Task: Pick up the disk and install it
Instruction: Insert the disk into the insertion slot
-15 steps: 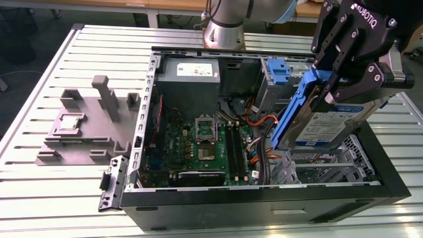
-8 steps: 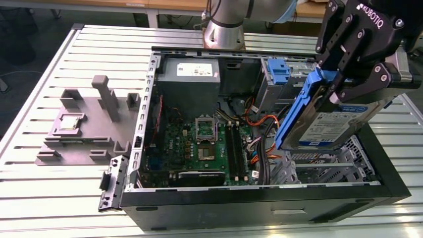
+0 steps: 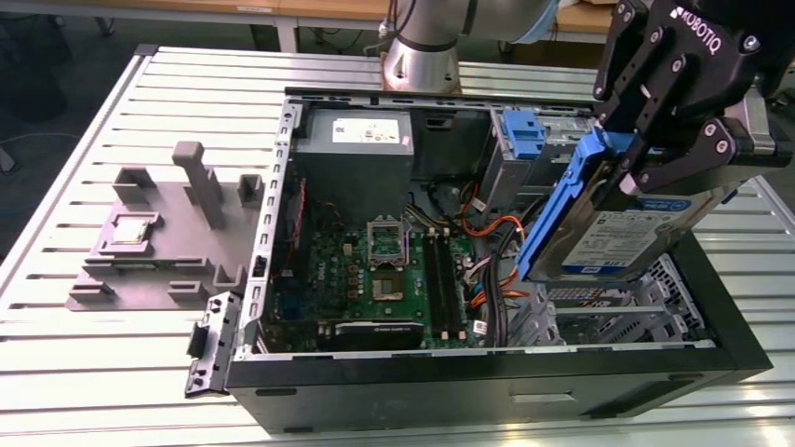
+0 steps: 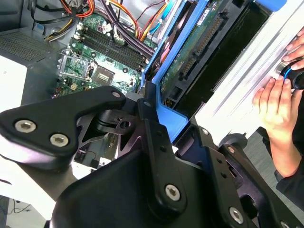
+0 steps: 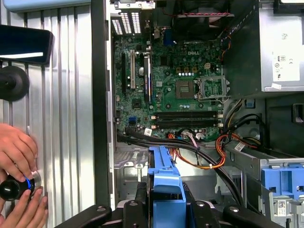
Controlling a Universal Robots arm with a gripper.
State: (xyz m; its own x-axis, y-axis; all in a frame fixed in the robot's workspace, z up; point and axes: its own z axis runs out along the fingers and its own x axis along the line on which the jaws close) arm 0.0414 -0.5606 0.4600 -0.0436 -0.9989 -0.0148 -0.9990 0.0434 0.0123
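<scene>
Exterior view: the claw (image 3: 665, 158) is clenched on the disk (image 3: 615, 237), which hangs tilted beneath it, above the drive cage (image 3: 609, 312) of the computer case (image 3: 497, 377). Second wrist view: a person's hand (image 4: 278, 102) rests on the worktop (image 4: 247, 76) beside the claw. First wrist view: the motherboard (image 5: 175, 95) lies beyond the claw.

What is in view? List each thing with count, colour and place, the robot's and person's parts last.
disk: one, silver-grey in a blue carrier, tilted over the case.
computer case: one, black, open, on the table.
motherboard: one, green, inside the case.
power supply: one, grey, inside the case.
fixture: one, grey, on the table at the exterior view's left.
table: one, silver, slatted.
tool: one, black, shut on the disk.
hands: two, on the table at a black knob.
</scene>
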